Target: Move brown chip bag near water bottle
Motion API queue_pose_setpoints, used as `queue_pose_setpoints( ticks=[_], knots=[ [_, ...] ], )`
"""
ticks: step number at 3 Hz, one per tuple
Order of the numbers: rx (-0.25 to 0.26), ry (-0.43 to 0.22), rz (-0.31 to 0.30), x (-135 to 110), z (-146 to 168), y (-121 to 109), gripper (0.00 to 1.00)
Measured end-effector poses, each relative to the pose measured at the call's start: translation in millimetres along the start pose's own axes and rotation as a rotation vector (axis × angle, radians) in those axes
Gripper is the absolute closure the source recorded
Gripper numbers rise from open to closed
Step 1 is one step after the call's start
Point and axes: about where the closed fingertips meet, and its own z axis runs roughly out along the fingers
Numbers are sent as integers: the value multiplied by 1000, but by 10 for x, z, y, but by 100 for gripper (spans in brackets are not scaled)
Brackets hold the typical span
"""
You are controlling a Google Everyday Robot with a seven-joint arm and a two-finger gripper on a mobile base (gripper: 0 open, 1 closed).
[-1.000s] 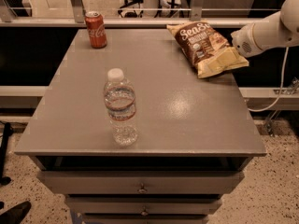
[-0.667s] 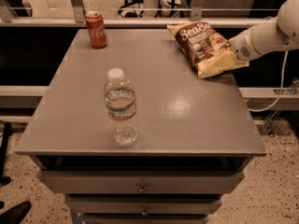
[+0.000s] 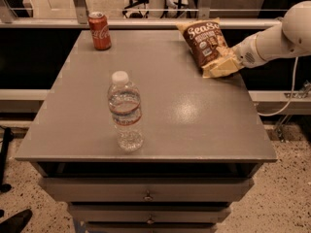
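The brown chip bag (image 3: 206, 43) is at the far right of the grey table (image 3: 194, 115), tilted up, with its pale lower edge at my gripper. My gripper (image 3: 232, 62) comes in from the right on a white arm and is closing on the bag's lower right corner. The water bottle (image 3: 125, 111), clear with a white cap, stands upright near the front left of the table, well apart from the bag.
A red soda can (image 3: 99, 30) stands at the table's far left corner. The table has drawers below its front edge (image 3: 146, 195). A rail and posts run behind the table. A cable hangs at the right.
The arm and the chip bag have shifted slightly to the left together. The bottle and can have not moved.
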Motion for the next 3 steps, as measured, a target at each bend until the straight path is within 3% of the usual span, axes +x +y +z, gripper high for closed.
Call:
queue_pose_setpoints(
  ticks=[1,2,3],
  knots=[
    [-29,-66,-56,-351,-132,153,93],
    [-71,-118,-116,-702,-340,321,100],
    [-231,-213,-194,-1102,-680,891,100]
  ],
)
